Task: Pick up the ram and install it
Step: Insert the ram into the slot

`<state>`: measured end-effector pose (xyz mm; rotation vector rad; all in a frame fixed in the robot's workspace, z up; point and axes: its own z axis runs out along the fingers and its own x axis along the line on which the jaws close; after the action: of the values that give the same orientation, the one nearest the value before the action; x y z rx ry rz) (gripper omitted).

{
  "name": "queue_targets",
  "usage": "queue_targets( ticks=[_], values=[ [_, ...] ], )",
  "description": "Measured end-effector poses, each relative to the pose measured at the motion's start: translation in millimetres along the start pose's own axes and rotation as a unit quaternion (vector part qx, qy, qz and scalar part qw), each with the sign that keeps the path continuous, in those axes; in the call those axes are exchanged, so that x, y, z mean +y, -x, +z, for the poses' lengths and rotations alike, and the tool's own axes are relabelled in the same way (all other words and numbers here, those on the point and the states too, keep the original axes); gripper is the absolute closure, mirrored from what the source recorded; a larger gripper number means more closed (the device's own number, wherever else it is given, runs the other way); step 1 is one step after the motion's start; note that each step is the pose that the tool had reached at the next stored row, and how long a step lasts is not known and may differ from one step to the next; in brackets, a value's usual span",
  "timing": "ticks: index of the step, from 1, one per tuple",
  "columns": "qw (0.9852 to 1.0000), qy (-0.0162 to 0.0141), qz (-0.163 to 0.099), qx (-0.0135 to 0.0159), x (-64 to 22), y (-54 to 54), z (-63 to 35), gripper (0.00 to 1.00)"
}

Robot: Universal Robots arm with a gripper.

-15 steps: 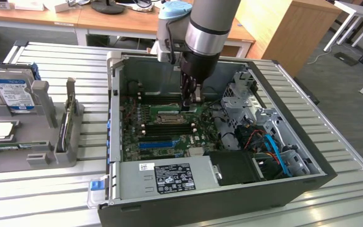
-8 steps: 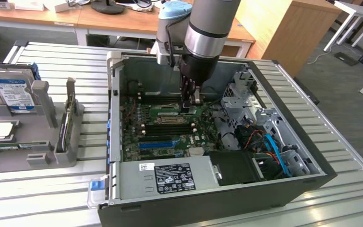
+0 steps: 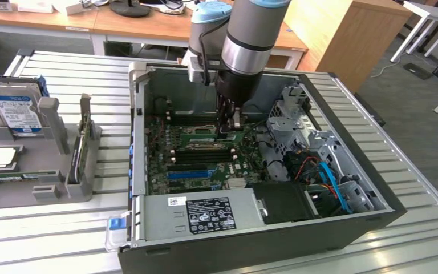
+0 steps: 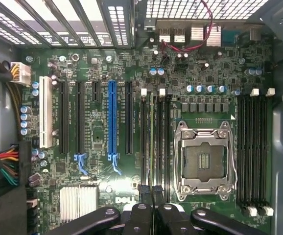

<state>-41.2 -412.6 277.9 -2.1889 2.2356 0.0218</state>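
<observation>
In the wrist view you see the ram [image 4: 153,142] only edge-on, a thin green line, and you cannot tell if it sits in a slot. The arm [image 3: 246,45] reaches straight down into the open case [image 3: 280,242], its gripper [image 4: 153,192] pinched narrow on the ram beside the CPU socket [image 4: 203,161], near the motherboard's [image 4: 102,139] middle.

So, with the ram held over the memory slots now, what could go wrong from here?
1. The ram, clamped edge-on in the gripper, may not line up with the memory slots; pressing then could stress the motherboard.
2. The open CPU socket lies right beside those slots; a slip could damage its exposed contacts.
</observation>
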Motion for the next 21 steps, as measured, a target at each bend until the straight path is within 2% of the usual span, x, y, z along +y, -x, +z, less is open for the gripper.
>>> queue_targets(
  ticks=[13, 21],
  values=[
    [1.0000, 0.0000, 0.000, 0.0000, 0.0, -0.2, 12.2, 0.88],
    [1.0000, 0.0000, 0.000, 0.0000, 0.0, -0.2, 13.1, 0.88]
  ],
)
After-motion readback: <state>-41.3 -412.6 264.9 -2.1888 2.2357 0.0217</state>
